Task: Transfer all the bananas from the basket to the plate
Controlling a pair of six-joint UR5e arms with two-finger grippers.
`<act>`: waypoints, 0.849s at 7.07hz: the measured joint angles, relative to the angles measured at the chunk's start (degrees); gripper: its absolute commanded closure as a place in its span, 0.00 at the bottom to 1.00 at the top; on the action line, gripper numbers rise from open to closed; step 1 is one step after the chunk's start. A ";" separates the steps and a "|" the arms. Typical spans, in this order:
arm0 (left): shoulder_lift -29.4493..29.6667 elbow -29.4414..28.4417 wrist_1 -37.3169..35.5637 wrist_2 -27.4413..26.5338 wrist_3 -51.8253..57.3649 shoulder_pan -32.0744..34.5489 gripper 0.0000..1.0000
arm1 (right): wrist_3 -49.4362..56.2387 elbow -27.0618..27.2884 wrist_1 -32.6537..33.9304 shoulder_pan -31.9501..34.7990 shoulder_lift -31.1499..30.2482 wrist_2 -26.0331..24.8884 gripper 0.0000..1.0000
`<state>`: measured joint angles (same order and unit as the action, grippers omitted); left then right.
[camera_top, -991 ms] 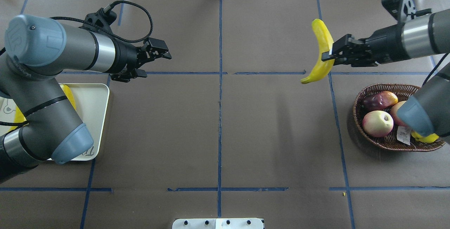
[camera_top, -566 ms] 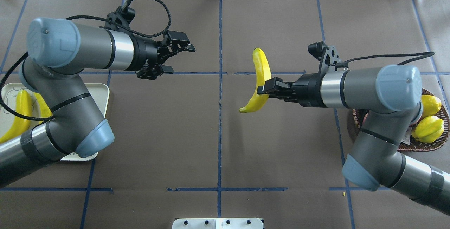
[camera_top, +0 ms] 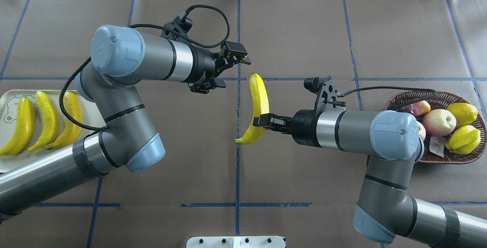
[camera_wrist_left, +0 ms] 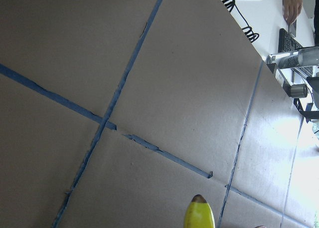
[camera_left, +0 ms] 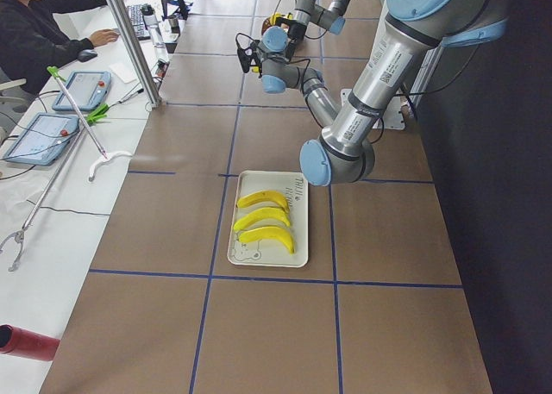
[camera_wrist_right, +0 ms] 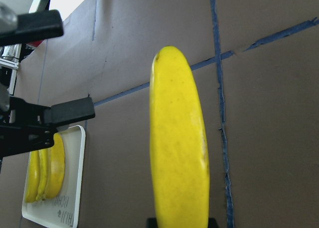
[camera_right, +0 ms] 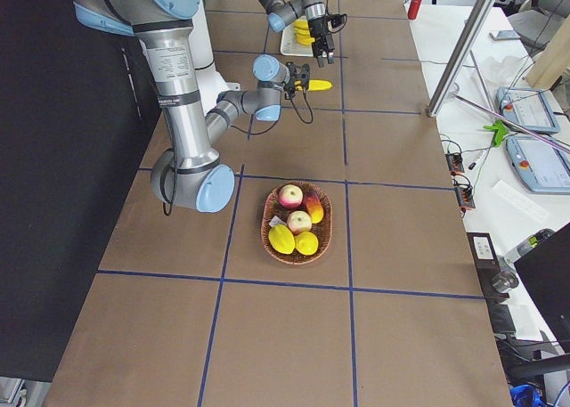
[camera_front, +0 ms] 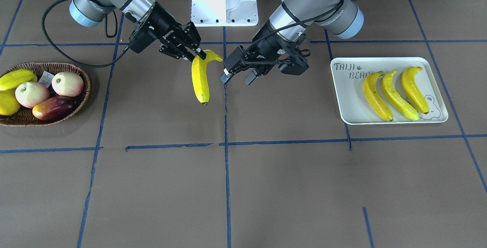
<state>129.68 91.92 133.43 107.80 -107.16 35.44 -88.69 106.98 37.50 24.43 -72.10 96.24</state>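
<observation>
I have one banana (camera_top: 258, 107) in the right gripper (camera_top: 262, 120). Its fingers are pinched shut on the fruit toward the end nearest the robot. The banana is lifted off the surface (camera_top: 304, 187) at the middle of the overhead view, lying across the blue centre line.

The left gripper (camera_top: 232, 72) sits just off the banana's far tip, at about 11 o'clock from it. Its jaws are spread wide with nothing between them, and it is not touching the fruit.

The plate (camera_front: 348, 99) is at 9 o'clock on the overhead. Three bananas (camera_front: 395, 90) lie on it side by side, close together.

The basket (camera_top: 395, 99) is at 3 o'clock. It holds two pink-and-cream apples (camera_top: 437, 122), one half hidden behind my right elbow. A dark red fruit (camera_top: 416, 108), a lemon (camera_top: 462, 114), a ridged yellow-green fruit (camera_top: 462, 139) and a paper tag (camera_top: 437, 145) are in there too.

Against the overhead frame from 0.6 seconds back, the right gripper has carried the banana from well to the 3 o'clock side onto the centre line. The left gripper has come in from the 9 o'clock side, closing most of the gap, with its jaws as wide as before. The left arm has also swung off more of the plate, so all three bananas now show.
</observation>
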 measured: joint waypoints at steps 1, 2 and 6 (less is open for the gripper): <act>1.70 -3.22 1.54 -0.03 -0.25 -0.63 0.01 | 0.01 -0.01 0.02 -0.51 0.07 -0.68 0.98; 2.58 -5.66 3.13 -0.04 -0.36 -1.41 0.01 | 0.01 0.00 0.01 -0.69 0.12 -0.93 0.98; 3.03 -7.32 4.54 0.10 0.06 -4.64 0.28 | 0.37 0.07 -0.20 -0.75 0.12 -1.05 0.98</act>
<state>132.71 84.60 137.97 107.90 -107.11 30.80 -88.33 107.05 37.30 23.67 -71.98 95.19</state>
